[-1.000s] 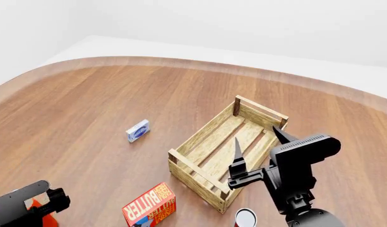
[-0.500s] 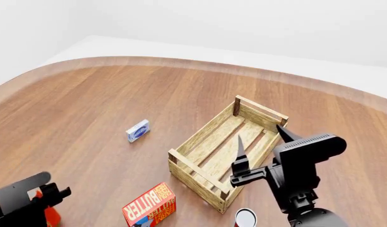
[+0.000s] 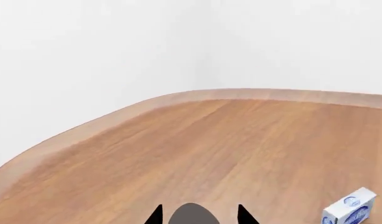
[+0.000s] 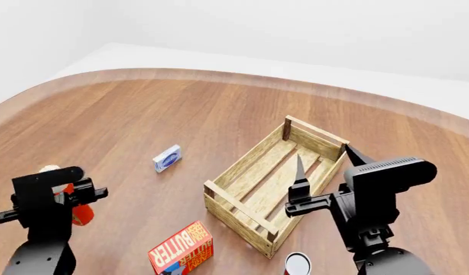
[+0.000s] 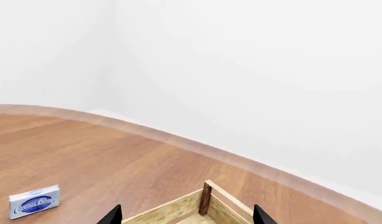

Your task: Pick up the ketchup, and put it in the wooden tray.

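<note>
The left gripper is holding the ketchup; the right gripper is hanging wide open; carrying it upright toward the wooden tray looks wise.

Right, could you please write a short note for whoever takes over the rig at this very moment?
Left gripper: appears shut on the ketchup, at the near left of the table, well clear of the wooden tray.
Right gripper: open and empty, above the tray's near right side.
Tray: nothing in it.
Done: ketchup grasped.
Left: carry it right, past the butter box, lower it into the tray and release. The right arm may need to move aside first.
</note>
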`<state>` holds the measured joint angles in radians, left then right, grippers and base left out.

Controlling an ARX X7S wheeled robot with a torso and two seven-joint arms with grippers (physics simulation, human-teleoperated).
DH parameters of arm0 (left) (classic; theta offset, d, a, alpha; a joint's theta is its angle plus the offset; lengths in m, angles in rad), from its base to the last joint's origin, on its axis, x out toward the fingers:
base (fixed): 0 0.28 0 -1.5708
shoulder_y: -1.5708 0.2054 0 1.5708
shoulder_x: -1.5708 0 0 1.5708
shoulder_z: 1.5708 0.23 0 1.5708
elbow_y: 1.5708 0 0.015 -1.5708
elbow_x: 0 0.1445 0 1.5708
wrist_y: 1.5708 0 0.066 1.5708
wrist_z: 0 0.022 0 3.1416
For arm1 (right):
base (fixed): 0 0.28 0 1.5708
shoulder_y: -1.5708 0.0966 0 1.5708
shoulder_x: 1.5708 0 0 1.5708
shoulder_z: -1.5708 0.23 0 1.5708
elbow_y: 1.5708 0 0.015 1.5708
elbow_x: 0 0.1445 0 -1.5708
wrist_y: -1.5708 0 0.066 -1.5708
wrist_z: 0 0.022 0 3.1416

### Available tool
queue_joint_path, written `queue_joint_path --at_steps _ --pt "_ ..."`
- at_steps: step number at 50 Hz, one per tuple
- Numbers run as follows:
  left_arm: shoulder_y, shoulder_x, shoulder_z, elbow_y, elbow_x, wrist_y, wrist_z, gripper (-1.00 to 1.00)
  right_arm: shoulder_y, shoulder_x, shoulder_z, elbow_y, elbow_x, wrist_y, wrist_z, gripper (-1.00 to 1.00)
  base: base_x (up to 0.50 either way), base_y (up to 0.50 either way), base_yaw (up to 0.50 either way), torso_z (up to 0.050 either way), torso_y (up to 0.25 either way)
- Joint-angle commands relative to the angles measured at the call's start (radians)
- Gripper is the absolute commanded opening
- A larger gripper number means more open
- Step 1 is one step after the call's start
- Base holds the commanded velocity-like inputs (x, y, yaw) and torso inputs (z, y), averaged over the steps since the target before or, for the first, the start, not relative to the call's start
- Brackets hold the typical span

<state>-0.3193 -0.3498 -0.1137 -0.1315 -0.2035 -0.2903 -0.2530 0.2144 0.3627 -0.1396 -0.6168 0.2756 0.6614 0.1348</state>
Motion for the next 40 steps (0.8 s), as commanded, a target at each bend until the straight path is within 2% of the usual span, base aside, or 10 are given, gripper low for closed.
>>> queue_joint_path --at_steps 1,11,21,40 --pt "-0.123 -0.003 0.095 0.086 -0.020 -0.105 0.059 -1.00 -0.002 -0.004 0.043 -0.010 0.026 0.014 0.017 1.00 0.00 0.00 0.00 0.000 0.000" --pt "-0.308 0.062 0.213 0.077 -0.037 -0.174 0.125 -1.00 -0.029 0.004 0.090 -0.040 0.043 0.040 0.042 1.00 0.00 0.00 0.00 0.000 0.000" --pt "-0.473 0.154 0.289 -0.100 -0.037 -0.137 0.176 -1.00 -0.061 0.013 0.135 -0.068 0.059 0.054 0.060 1.00 0.00 0.00 0.00 0.000 0.000" --pt "-0.616 0.284 0.410 -0.275 -0.028 -0.076 0.231 -1.00 -0.111 0.035 0.232 -0.092 0.095 0.056 0.070 1.00 0.00 0.00 0.00 0.000 0.001"
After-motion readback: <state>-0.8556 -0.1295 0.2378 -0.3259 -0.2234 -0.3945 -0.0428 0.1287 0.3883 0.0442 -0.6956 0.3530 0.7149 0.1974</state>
